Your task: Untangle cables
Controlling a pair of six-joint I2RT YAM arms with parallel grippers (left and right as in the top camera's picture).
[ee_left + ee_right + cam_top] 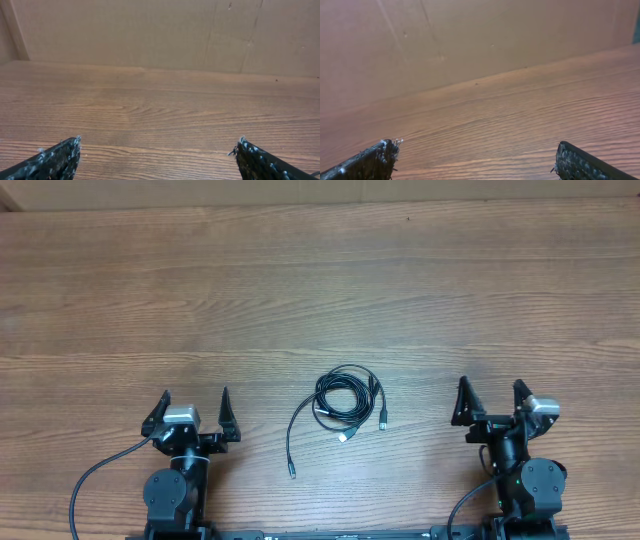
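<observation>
Black cables [335, 412] right of left gripper [195, 392]

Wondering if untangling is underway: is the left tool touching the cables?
Apart. The overhead view shows a plain stretch of bare table between the open left tool and the cables.

- cables [345, 395]: thin black cords, loosely coiled in one tangled bundle, lying flat between left gripper [195, 394] and right gripper [490, 384], apart from both
- loose strand [291, 442] curves out on the left gripper's side
- silver-tipped plugs [343, 438] poke out of the bundle's near edge
</observation>
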